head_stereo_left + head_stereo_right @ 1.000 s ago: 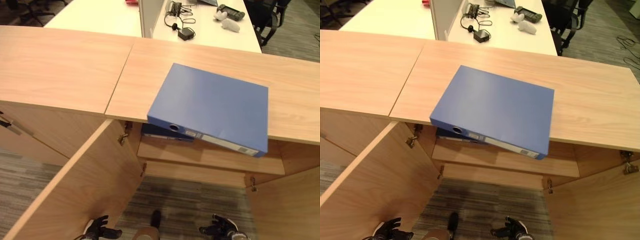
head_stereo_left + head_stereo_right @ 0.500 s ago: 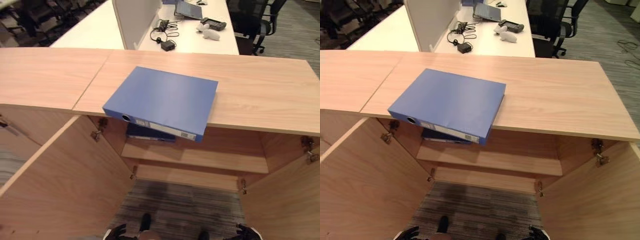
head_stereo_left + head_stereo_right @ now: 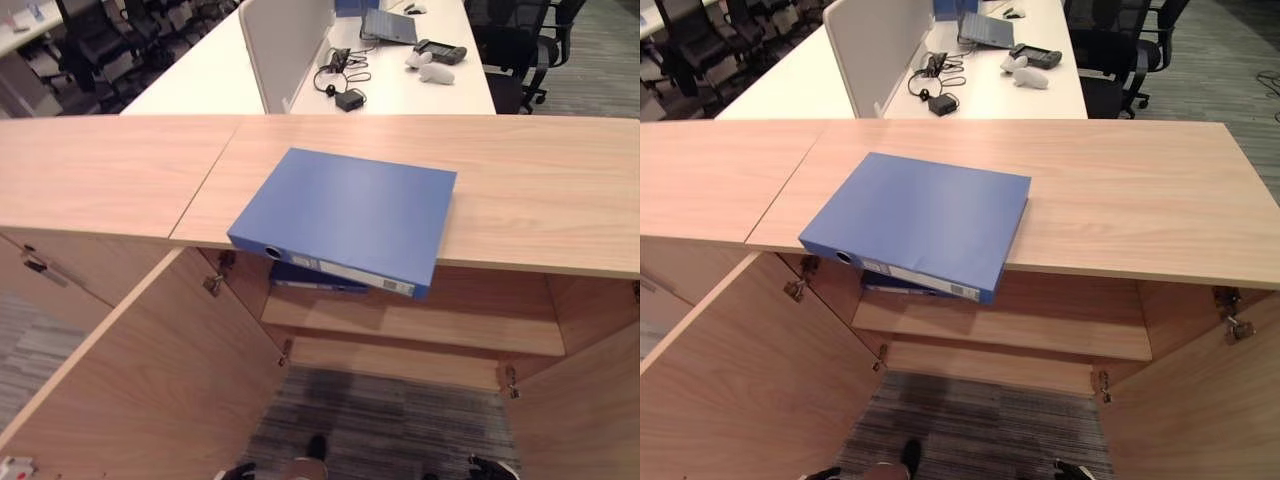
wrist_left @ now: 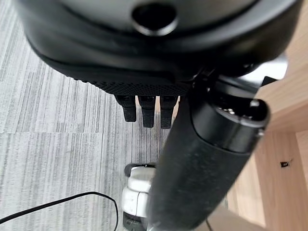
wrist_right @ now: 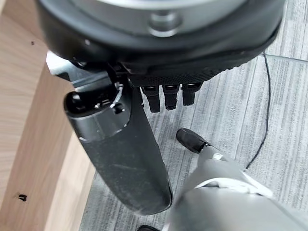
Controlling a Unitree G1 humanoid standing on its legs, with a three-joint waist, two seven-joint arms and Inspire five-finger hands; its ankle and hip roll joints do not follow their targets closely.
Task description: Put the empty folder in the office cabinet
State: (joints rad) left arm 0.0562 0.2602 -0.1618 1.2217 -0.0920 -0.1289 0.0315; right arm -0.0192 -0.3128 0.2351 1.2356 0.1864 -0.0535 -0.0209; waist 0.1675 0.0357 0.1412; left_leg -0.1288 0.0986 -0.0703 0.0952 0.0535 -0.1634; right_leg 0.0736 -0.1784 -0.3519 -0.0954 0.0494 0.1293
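Flat blue folder (image 3: 352, 213) overhangs smooth wooden cabinet (image 3: 540, 190).

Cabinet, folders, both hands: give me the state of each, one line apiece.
Cabinet: both doors swung open.
Blue folder: closed, lying flat on the cabinet top, its spine end overhanging the front edge.
Second folder: lying on the shelf inside.
Left hand: open, holding nothing.
Right hand: open, holding nothing.

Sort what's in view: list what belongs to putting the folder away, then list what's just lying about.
Belongs to the job:
- blue folder, lying on the cabinet top and overhanging its front edge
- office cabinet, doors open, shelf inside
- left hand and right hand, both hanging low, holding nothing

Just lying about:
- second folder on the shelf
- laptop
- cables with adapter on the white desk
- office chair
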